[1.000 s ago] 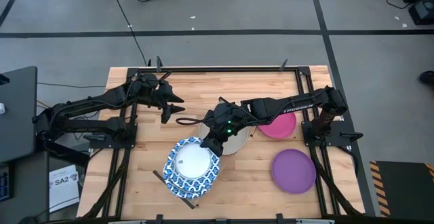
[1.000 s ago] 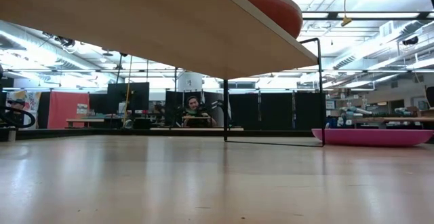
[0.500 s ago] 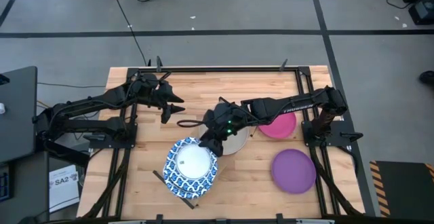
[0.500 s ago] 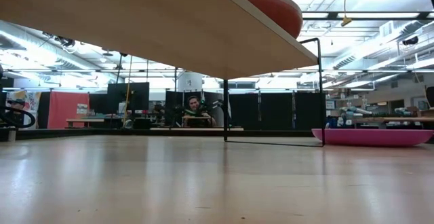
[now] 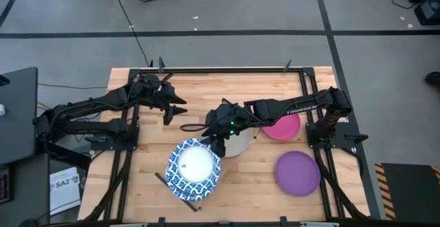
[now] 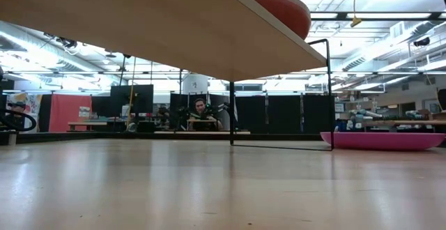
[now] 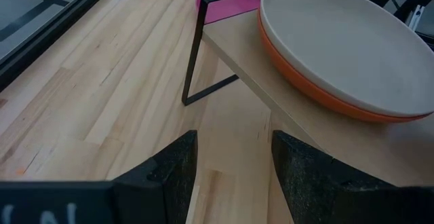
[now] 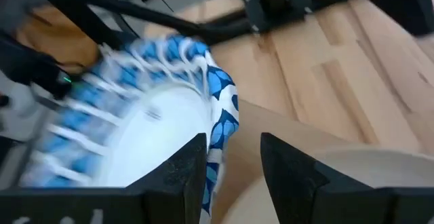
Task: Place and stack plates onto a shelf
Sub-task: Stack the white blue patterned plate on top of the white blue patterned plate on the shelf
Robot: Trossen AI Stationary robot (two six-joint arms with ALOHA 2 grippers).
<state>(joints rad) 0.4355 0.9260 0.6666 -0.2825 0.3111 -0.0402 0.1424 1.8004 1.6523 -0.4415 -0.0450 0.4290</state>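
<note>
The right gripper (image 5: 218, 142) hovers over the middle of the table (image 5: 137, 186), its fingers (image 8: 178, 173) partly open, with the rim of the blue-patterned plates (image 5: 194, 169) between them. Compared with a second ago, the gripper has drawn back a little from that stack toward the beige plate (image 5: 237, 143), while the stack itself has stayed where it was, on the shelf (image 7: 319, 125) end nearest the table's front edge.

In the right wrist view the blue-and-white rim (image 8: 220, 125) shows between the parted fingers, blurred, with the pale shelf board beneath it.

The left gripper (image 5: 173, 110) waits above the table's rear left part, unmoved since the earlier frames, its fingers (image 7: 166, 176) spread and empty. Its camera looks at the other end of the shelf, where the beige plate (image 7: 339, 41) sits nested in an orange plate (image 7: 305, 81).

The magenta plate (image 5: 283, 126) lies on the table toward the right edge, partly under the right arm; the purple plate (image 5: 298, 173) lies nearer the front right corner. Both are unchanged.

From table height, the shelf's underside (image 6: 139, 28) and the orange plate's edge (image 6: 286, 10) fill the upper picture, the magenta plate (image 6: 383, 141) at the far right.
</note>
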